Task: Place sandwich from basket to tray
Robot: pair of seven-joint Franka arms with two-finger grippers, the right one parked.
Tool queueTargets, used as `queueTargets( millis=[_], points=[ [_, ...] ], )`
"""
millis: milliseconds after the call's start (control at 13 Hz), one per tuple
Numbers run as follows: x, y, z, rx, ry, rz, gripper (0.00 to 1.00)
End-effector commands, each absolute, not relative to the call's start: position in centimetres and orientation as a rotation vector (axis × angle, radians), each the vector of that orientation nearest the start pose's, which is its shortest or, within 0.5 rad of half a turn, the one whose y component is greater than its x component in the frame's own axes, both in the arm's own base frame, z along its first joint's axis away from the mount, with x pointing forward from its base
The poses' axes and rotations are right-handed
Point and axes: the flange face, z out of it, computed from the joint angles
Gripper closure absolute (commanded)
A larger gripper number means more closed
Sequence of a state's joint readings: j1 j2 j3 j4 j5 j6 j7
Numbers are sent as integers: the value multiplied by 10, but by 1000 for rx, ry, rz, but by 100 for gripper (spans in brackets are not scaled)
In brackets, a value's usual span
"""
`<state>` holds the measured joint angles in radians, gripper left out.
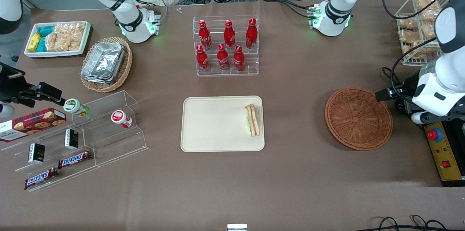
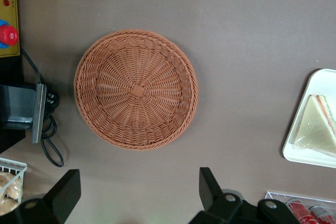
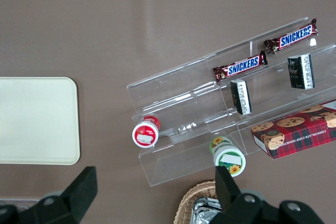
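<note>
In the front view the cream tray sits at centre with the sandwich lying at its right edge (wrapped, on its side); the woven basket stands right of centre; the gripper hangs over the table beside the basket, fingers spread wide, holding nothing.

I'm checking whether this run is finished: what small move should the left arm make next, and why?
Probably none but holding clear or retracting. The sandwich already lies on the tray, near its edge toward the basket, which is empty. The end effector hangs open above the table beside the basket, holding nothing.
</note>
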<state>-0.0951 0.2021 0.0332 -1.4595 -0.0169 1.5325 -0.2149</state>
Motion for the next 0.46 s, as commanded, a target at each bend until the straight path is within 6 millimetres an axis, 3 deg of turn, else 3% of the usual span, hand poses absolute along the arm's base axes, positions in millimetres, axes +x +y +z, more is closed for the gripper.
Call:
queueTargets(
  millis=[0, 154, 385],
  points=[
    [602, -31, 569, -3120, -80, 186, 0],
    [603, -29, 569, -3119, 29, 179, 0],
    [607, -30, 577, -3120, 31, 147, 0]
  ],
)
